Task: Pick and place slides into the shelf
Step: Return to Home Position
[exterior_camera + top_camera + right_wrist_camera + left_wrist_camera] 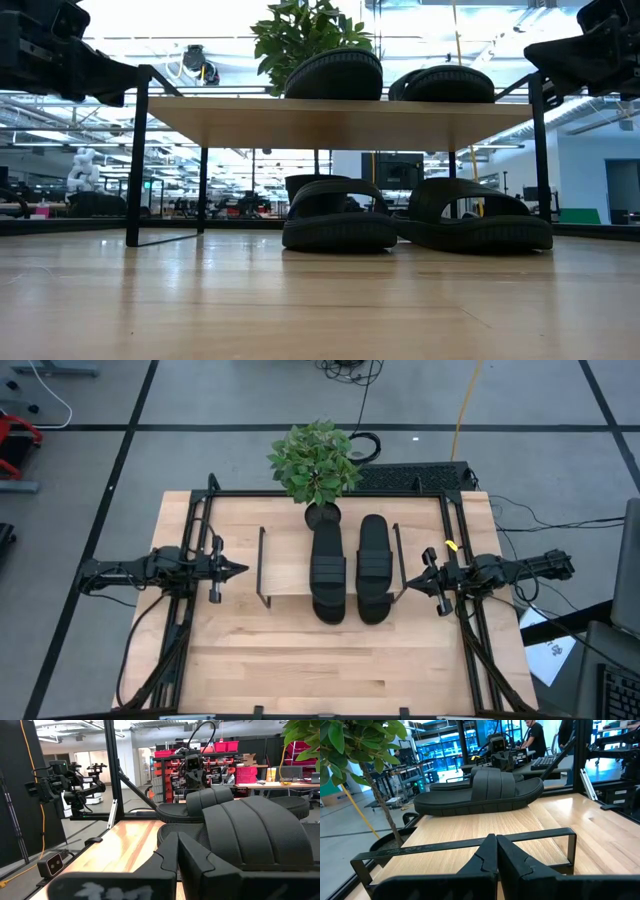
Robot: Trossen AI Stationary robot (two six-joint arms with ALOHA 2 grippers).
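The shelf point(290, 560) stands mid-table, its light plank top point(340, 122) on thin dark end frames. Two black slides point(335, 72) point(445, 82) lie side by side, soles down, on the right half of the plank. Two more slides point(340, 222) point(475, 222) rest on the table under it, their near ends point(330, 608) sticking out past the plank's near edge. My left gripper point(243, 570) hovers shut off the shelf's left end and points at it. My right gripper point(403, 582) hovers shut off the right end, close to the nearest top slide point(250, 835).
A potted green plant point(315, 460) stands at the table's far edge, just behind the shelf. The shelf's left half point(470, 827) holds nothing. Bare wooden tabletop point(330, 670) lies between the shelf and the near edge. A black frame rails the table's sides.
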